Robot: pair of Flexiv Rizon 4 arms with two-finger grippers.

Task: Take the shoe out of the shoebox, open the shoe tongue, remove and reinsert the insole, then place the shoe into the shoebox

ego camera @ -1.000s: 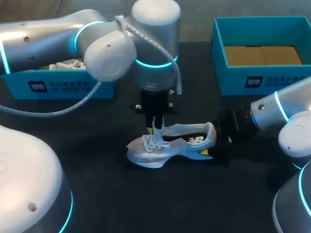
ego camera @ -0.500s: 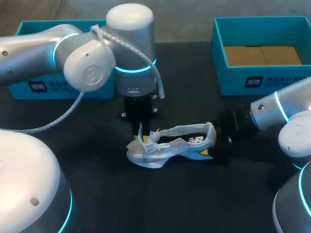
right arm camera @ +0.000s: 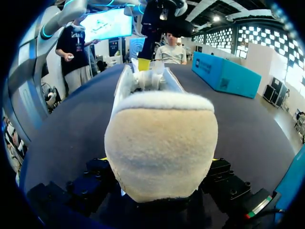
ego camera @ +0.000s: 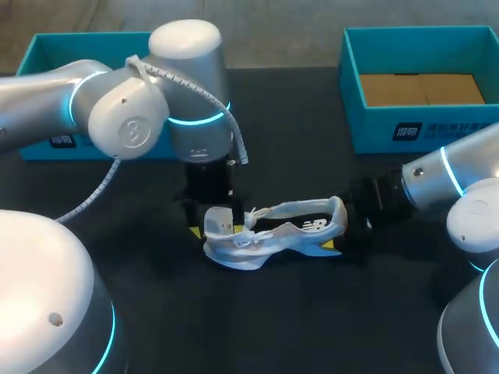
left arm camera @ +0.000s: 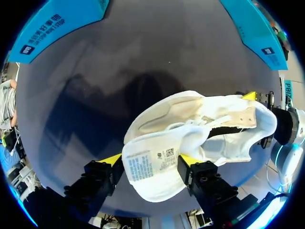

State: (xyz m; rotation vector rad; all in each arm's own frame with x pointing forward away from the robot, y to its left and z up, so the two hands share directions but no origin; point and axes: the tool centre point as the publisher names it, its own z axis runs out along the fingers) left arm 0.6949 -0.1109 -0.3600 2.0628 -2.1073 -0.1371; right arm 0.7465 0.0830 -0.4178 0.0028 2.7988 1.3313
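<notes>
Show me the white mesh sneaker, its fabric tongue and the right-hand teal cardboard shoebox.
white sneaker (ego camera: 302,228): head view, side panel.
tongue (left arm camera: 151,165): left wrist view, printed label.
teal shoebox (ego camera: 374,128): head view, front wall.

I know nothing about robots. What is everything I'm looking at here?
shoe: one, white and silver, lying mid-table.
tongue: one, white with a label, pulled out at the shoe's front.
right shoebox: one, teal, open, far right of the table.
cardboard: brown, lining the right shoebox.
left shoebox: one, teal, far left, partly hidden by the arm.
table: one, black.
left arm: silver; its left gripper pinches the tongue.
right arm: silver; its right gripper grips the shoe's heel.
</notes>
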